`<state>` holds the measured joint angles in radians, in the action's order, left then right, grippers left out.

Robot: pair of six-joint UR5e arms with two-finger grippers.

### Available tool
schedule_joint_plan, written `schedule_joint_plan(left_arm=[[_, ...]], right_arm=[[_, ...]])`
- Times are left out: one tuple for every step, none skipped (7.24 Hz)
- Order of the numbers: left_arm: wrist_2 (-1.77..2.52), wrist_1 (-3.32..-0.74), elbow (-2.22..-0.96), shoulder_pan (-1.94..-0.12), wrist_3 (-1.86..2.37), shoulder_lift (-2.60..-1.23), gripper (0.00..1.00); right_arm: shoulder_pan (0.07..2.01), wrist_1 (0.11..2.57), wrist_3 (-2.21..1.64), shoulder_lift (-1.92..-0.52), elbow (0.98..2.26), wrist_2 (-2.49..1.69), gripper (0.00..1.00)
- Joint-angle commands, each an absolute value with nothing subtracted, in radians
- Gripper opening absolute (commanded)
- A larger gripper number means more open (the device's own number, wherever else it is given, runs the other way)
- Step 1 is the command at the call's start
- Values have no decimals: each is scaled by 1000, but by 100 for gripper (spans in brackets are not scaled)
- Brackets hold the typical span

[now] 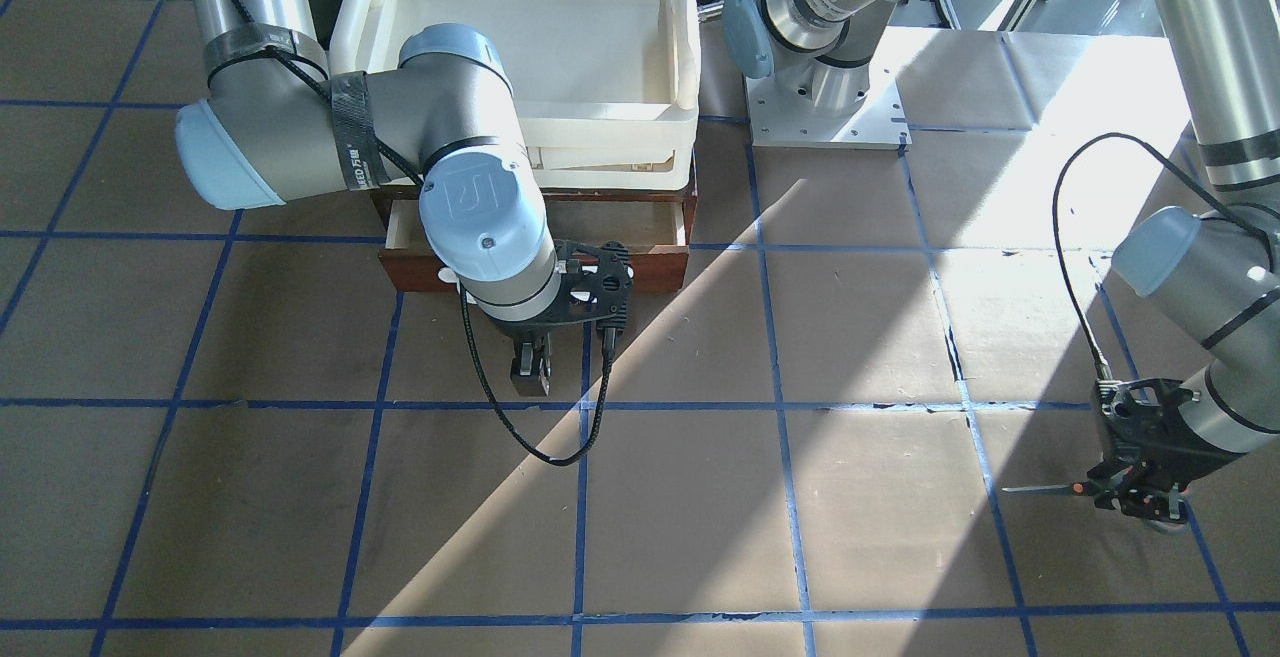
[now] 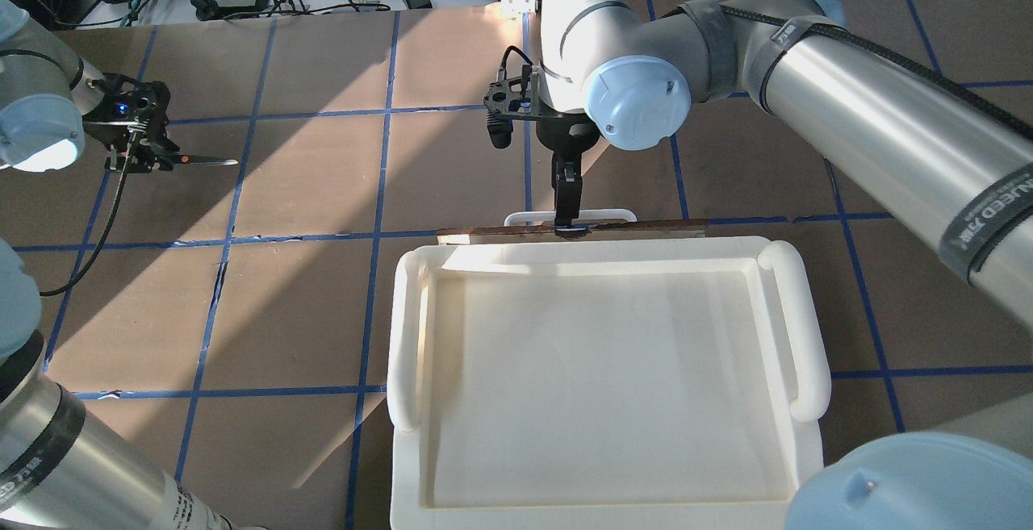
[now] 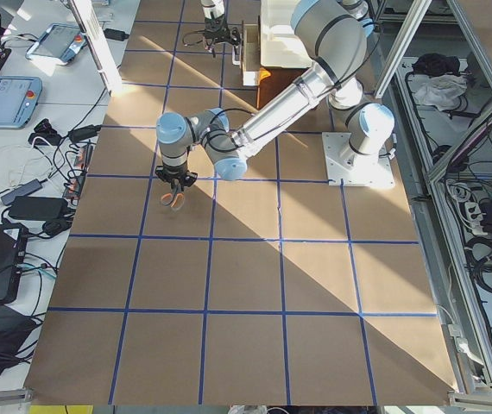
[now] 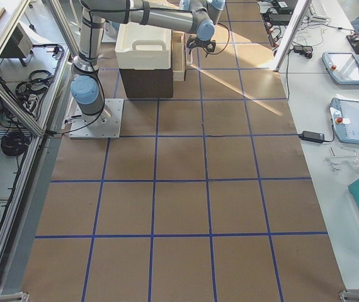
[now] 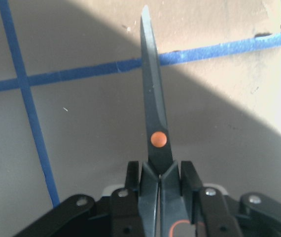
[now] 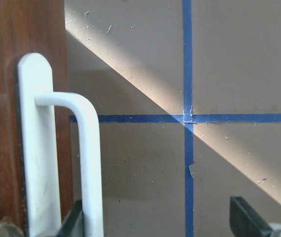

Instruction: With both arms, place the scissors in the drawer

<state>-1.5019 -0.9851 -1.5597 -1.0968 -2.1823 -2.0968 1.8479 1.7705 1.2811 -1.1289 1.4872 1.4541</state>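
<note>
Pointing blades-first, the small grey-and-orange-handled steel scissors (image 5: 153, 98) sit clamped in the black left gripper (image 5: 160, 174), well apart from the shallow red-brown wooden drawer (image 1: 640, 267), already part-open. The black right gripper (image 6: 158, 222) seemingly straddles its white bar handle (image 6: 88, 163), jaws spread. Carrying over and dropping in are left.

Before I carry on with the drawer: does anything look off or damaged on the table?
Only the blue tape is frayed along a few grid lines between drawer and scissors. The scissors sit straight in the left gripper.
</note>
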Motion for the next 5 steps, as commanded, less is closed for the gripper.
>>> schedule_joint_plan(left_arm=[[-1467,-1070,-1560,-1143,-2110,-2040,0],[-1466,-1119,-1559,-1170,-2096,-2016,0],[-1459,-1159,-1560,-1184,-2060,-1987,0],[-1439,-1202,-1560,-1192,-2051,-1965,0],[-1437,-1209,-1560,-1209,-1998,-1954,0]], right_arm=[[1842,1787,1285,-1098,1454,1454,100],[1842,1787,1285,-1083,1436,1453,100],[1842,1787,1285,-1072,1416,1453,100],[1842,1787,1285,-1071,1411,1453,100],[1839,1793,1290,-1065,1407,1453,100]])
